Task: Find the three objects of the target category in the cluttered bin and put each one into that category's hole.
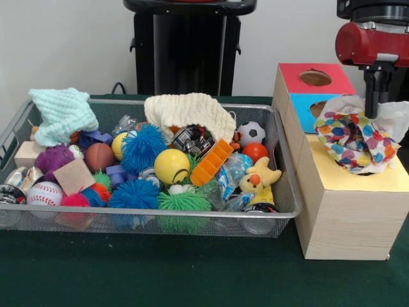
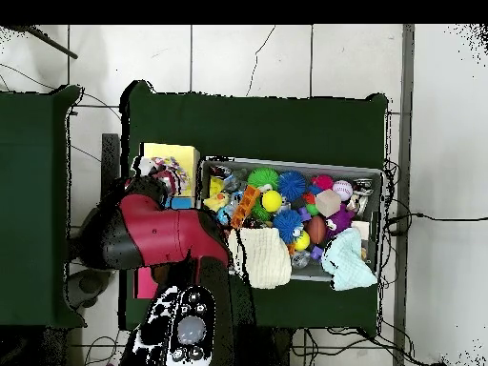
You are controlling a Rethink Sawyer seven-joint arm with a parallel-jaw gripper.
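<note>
The pincer (image 1: 377,105) grasps the polka-dot bag (image 1: 350,142), at three o'clock of the bin (image 1: 284,192), over the yellow-topped box (image 1: 348,214), presumably to stuff it into the hole beneath.

Even indoor light; soft shadows

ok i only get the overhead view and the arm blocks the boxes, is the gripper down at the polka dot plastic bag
observer: Yes. In the front view the gripper comes straight down into the crumpled white polka-dot plastic bag. The fingers are shut.
operator: bag in the hole yet
observer: It sits bunched on the pale wood box's yellow top. That box's hole does not show.
operator: whats under my arm
observer: A red-topped box with an uncovered round opening, and a blue-topped box next to it.
</note>
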